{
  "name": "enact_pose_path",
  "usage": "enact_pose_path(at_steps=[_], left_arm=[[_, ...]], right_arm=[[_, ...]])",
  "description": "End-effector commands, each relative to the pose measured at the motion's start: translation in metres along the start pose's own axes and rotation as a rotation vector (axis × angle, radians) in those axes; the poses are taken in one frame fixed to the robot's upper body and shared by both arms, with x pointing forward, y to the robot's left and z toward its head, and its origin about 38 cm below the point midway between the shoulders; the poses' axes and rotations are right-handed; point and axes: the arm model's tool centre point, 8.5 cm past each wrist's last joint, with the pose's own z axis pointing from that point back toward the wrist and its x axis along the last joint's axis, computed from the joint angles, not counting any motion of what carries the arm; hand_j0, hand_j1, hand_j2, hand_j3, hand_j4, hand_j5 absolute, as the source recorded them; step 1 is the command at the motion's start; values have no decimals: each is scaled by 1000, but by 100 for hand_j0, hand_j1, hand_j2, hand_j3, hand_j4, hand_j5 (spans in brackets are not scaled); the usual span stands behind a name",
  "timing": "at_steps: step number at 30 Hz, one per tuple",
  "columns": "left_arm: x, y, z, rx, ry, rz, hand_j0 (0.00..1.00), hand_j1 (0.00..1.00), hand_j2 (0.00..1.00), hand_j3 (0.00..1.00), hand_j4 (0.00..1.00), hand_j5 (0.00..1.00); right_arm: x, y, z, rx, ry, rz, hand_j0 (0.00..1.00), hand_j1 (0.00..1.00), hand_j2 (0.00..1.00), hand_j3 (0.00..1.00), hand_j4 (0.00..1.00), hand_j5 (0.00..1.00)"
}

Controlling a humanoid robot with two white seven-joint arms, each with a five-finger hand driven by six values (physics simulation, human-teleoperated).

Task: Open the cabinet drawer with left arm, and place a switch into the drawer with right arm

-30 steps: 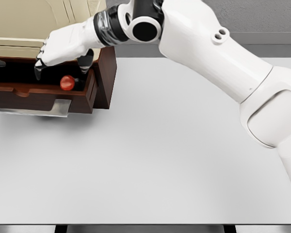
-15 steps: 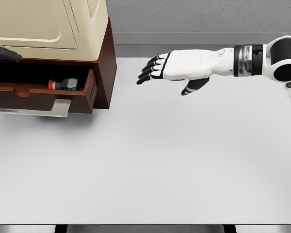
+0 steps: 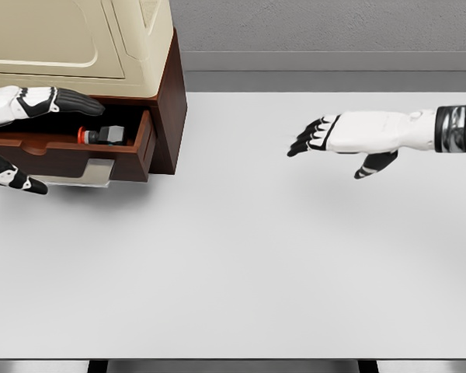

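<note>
One switch (image 3: 101,135) lies in the open drawer (image 3: 144,144), well apart from the spread, empty right hand (image 3: 349,136).

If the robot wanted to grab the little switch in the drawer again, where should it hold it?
Probably around the grey body of the switch, coming from above. It lies on its side in the open drawer, red end pointing left, and the drawer walls block the sides, so only the top is free.

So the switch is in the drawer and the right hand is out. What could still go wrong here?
The left hand reaches over the open drawer, a finger under its front; a careless withdrawal might jolt it. The switch lies near the front wall, so a hard push shut might shift it. The right hand hovers open over the table, well clear.
</note>
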Motion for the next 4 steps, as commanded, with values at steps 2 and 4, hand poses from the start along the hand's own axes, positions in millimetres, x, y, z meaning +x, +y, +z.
enact_pose_path(at_steps=[2, 4], left_arm=[[-1, -2, -4, 7, -12, 11, 100, 100, 100, 100, 100, 100], [-1, -2, -4, 5, -11, 11, 100, 100, 100, 100, 100, 100]], right_arm=[[0, 3, 0, 6, -1, -9, 100, 100, 100, 100, 100, 100], [0, 3, 0, 6, -1, -9, 100, 100, 100, 100, 100, 100]])
